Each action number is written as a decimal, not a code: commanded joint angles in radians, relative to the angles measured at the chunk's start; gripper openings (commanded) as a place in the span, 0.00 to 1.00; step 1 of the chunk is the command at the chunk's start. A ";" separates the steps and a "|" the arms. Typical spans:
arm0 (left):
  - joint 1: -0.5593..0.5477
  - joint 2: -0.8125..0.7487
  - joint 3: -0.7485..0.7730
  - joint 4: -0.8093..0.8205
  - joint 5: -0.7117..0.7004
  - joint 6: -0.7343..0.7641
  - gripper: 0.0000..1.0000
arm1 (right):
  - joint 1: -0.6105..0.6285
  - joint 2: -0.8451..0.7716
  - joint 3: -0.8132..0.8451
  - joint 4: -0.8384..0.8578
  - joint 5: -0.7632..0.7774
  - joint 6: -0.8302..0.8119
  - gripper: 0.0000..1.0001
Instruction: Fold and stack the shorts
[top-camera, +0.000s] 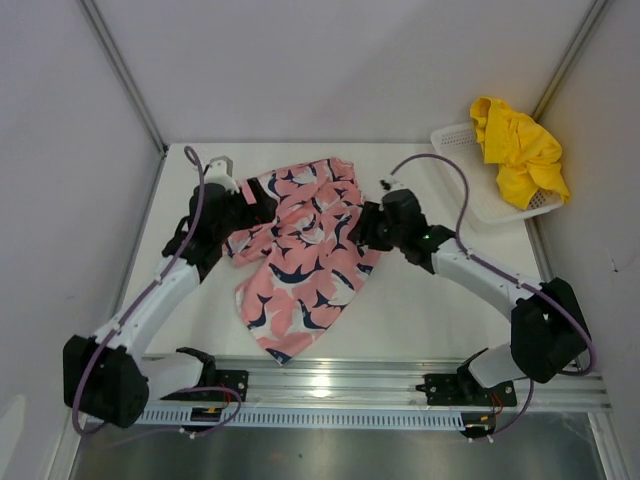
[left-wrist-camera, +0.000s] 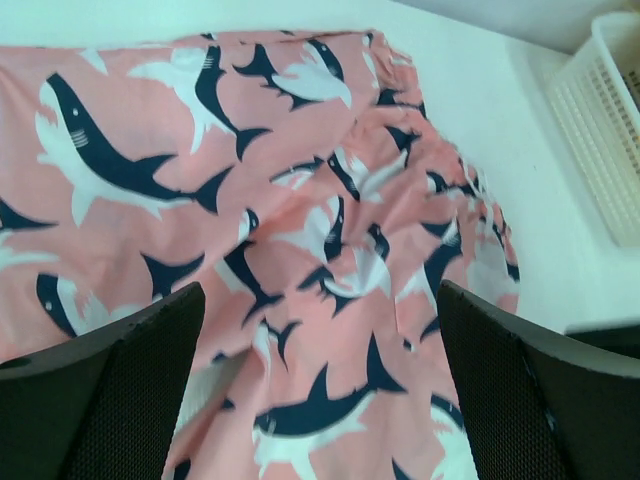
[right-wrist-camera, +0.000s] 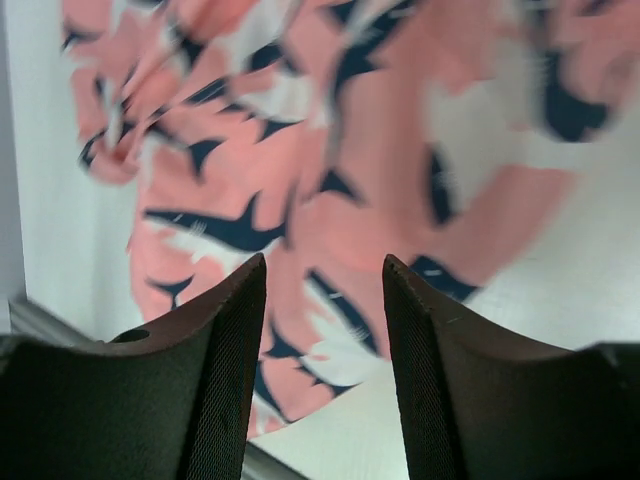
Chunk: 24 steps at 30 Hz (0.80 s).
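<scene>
The pink shark-print shorts (top-camera: 300, 250) lie spread across the middle of the white table (top-camera: 430, 310), reaching toward its near edge. The yellow shorts (top-camera: 517, 150) sit bunched in the white mesh basket (top-camera: 450, 135) at the far right corner. The left gripper (top-camera: 255, 203) hangs over the pink shorts' left side, fingers wide apart. The right gripper (top-camera: 362, 228) is at their right edge, fingers parted with nothing between them.
</scene>
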 joint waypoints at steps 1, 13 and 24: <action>-0.078 -0.135 -0.125 -0.022 -0.096 -0.010 0.99 | -0.150 -0.040 -0.083 0.081 -0.084 0.064 0.52; -0.590 -0.233 -0.318 -0.213 -0.303 -0.057 0.99 | -0.457 0.272 -0.042 0.274 -0.234 0.118 0.55; -0.863 0.006 -0.222 -0.345 -0.441 -0.108 0.99 | -0.476 0.461 -0.041 0.507 -0.270 0.228 0.55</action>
